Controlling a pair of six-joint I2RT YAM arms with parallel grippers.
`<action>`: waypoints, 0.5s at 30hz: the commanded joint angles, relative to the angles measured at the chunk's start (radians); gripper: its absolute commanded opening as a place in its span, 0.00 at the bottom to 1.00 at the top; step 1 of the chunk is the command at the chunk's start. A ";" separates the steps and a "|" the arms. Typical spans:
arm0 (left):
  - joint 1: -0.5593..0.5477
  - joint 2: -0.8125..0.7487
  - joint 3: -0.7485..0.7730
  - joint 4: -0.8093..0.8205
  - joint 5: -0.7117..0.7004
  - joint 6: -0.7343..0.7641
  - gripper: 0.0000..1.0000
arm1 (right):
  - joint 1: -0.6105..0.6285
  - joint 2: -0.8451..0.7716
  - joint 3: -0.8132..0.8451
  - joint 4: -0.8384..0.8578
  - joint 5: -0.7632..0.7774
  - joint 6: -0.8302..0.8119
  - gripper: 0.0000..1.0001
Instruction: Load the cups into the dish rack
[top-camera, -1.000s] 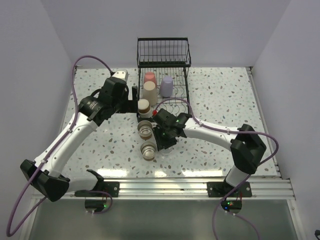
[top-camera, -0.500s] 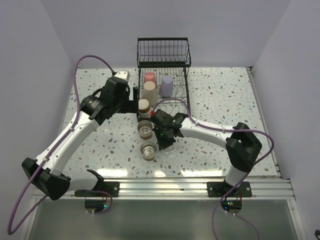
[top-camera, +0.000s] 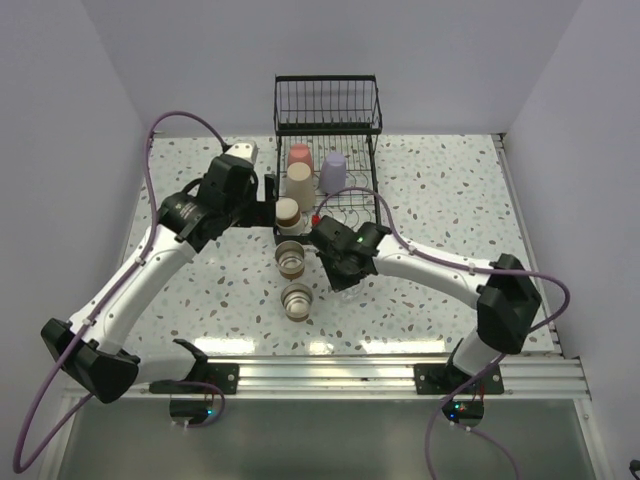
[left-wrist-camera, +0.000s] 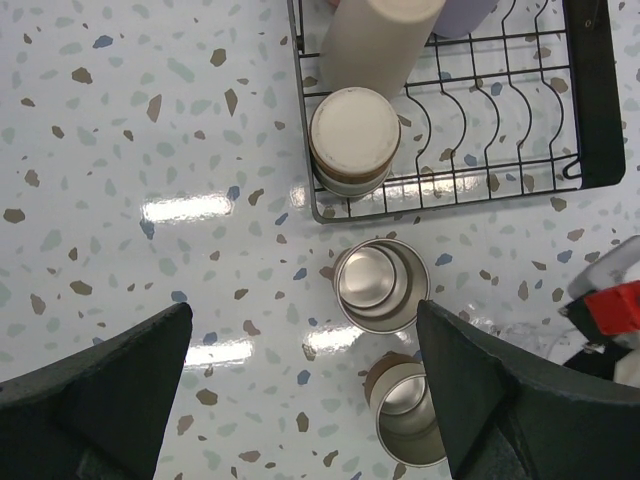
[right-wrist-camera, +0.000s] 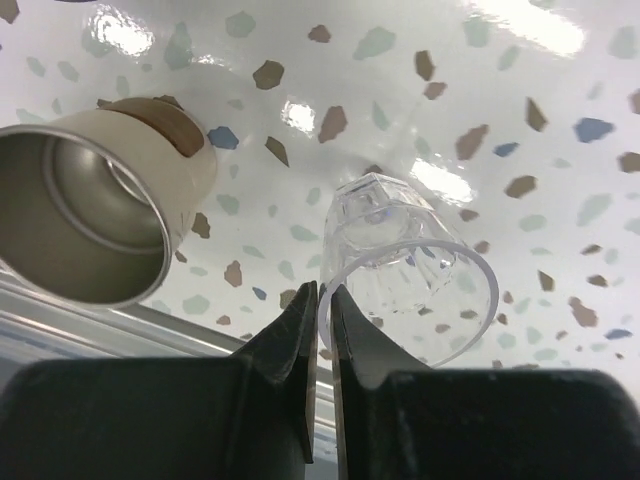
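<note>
Right gripper pinched tight on rim of clear cup, one finger inside, one outside. Clear cup mouth-up over table, just right of far brown cup and near brown cup, both mouth-up on table.

Left gripper spread wide, holding nothing, hovering by rack's near-left corner.

In rack: pink cup, beige cup, lavender cup, upturned brown cup at near-left corner.

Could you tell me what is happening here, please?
The right gripper is shut on the clear cup's rim, just in front of the dish rack. The left gripper hovers open over the rack's near corner. Pink, beige, lavender and one brown cup are in the rack; two brown cups wait on the table.
</note>
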 joint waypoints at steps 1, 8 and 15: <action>-0.001 -0.035 -0.007 0.022 0.002 -0.020 0.96 | -0.002 -0.134 0.074 -0.080 0.108 -0.017 0.00; -0.002 -0.059 -0.007 0.042 0.025 -0.052 0.96 | -0.003 -0.309 0.120 -0.149 0.181 0.015 0.00; -0.002 -0.111 -0.042 0.105 0.118 -0.080 1.00 | -0.005 -0.451 0.197 -0.170 0.208 0.076 0.00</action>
